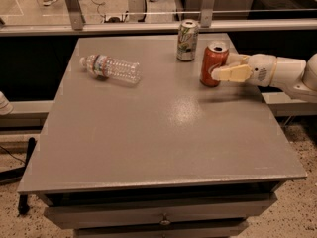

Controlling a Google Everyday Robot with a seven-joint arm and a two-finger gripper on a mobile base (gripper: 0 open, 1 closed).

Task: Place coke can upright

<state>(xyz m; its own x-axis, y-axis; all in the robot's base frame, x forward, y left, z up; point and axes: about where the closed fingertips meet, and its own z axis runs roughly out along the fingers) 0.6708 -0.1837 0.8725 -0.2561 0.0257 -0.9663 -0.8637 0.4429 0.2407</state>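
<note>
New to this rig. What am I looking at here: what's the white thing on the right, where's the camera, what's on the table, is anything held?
The white thing reaching in from the right is the robot's single arm, and the cream-coloured part at its tip is its hand. There is only one view. It looks down on a grey table from in front and above, and where the camera is mounted is not on record.

Three things are on the table. A red-orange coke can stands upright near the far right. A pale green-and-silver can stands upright just behind it. A clear plastic water bottle lies on its side at the far left.

The hand is right up against the coke can's side. Whether it is gripping the can cannot be told from this view.
</note>
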